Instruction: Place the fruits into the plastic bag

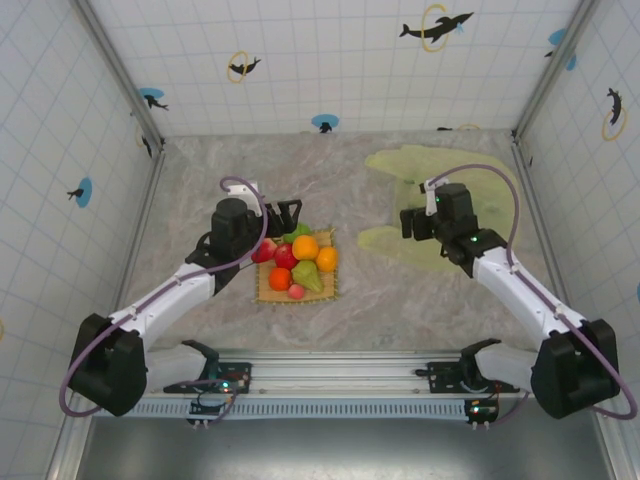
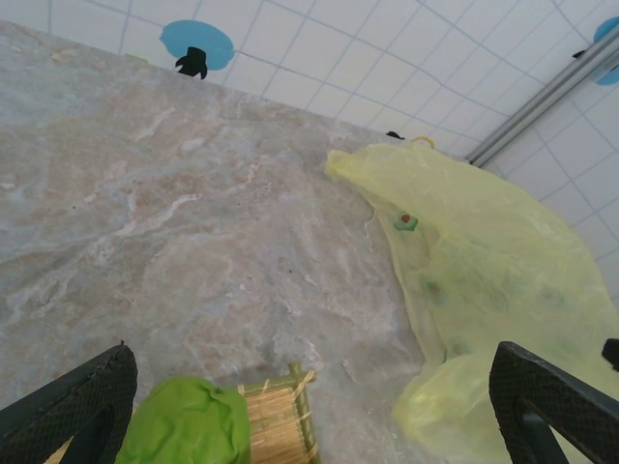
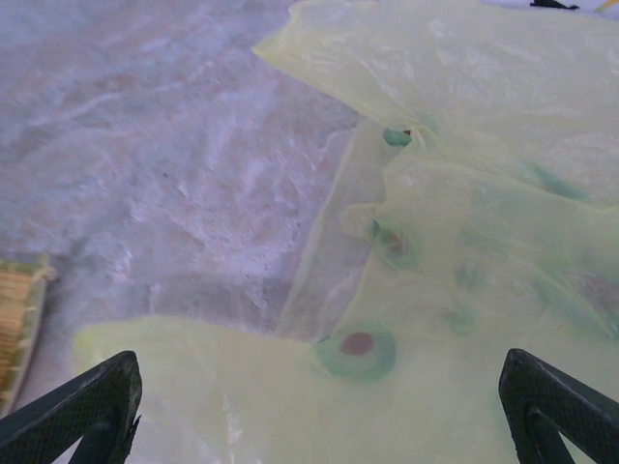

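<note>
One plastic bag (image 1: pixel 420 165), one mat (image 1: pixel 266 292), piled fruits (image 1: pixel 305 247)

Grey marbled surface (image 1: pixel 200 180), running wide from the near rail to the tiled back wall. Near the middle lies a tan woven mat (image 1: pixel 328 291), flat. Off to the right, the yellow-green plastic bag (image 1: pixel 410 165) sprawls crinkled and flattened, a strip of marble showing between mat and bag.
</note>
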`<state>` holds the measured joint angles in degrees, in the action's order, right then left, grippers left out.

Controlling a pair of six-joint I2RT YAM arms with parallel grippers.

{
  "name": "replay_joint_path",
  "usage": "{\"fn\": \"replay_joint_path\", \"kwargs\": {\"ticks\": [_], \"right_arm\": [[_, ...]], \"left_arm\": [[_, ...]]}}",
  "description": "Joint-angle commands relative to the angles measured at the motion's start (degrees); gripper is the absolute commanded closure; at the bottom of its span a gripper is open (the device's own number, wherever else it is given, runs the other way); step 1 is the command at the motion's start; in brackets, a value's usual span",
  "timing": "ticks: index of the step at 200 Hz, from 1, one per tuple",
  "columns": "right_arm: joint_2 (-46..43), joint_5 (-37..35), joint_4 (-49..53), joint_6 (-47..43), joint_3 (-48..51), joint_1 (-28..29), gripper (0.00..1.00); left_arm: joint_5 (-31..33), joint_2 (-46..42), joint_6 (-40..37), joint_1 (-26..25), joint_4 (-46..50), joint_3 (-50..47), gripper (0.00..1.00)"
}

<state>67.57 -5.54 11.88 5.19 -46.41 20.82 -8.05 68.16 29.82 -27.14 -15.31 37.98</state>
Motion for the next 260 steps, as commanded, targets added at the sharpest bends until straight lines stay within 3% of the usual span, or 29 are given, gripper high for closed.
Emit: {"fn": "replay_joint_path", "kwargs": {"ticks": [1,70,153,165,212,236,246,260], "right_arm": [[2.6,4.7,-1.3,1.3,-0.7,-1.4,0.03],[28.1,-22.1,-4.5,3.5,-14.3,-0.5,0.04],[52.2,-29.4,-6.6,-2.4,-33.1,-2.2,0.08],[53.7,-29.5,-6.6,-3.0,-34.5,-2.7,0.15],[55.3,-28.4,-7.3,-5.4,-36.0,-4.5,0.61],[53.5,-28.8,-7.0,-7.5,-35.5,-4.9,0.94],[51.9,-28.4,-7.2,-8.2,-34.6,-5.3,1.0],[49.1,-26.9,-6.6,-8.5,-33.0,-5.9,1.0]], "left_arm": [[0.5,0.6,-1.4,-0.5,0.6,0.8,0.04],[0.8,0.9,-1.1,-0.5,2.1,1.7,0.04],[1.9,0.9,-1.2,-0.5,2.8,1.3,0.04],[2.2,0.8,-1.2,-0.5,2.9,1.0,0.04],[2.9,1.5,-1.7,-0.5,3.1,0.8,0.03],[2.9,1.9,-1.7,-0.5,3.2,0.9,0.03],[3.0,1.9,-1.7,-0.4,3.2,0.9,0.03],[3.3,1.7,-1.9,-0.5,3.3,1.0,0.03]]}}
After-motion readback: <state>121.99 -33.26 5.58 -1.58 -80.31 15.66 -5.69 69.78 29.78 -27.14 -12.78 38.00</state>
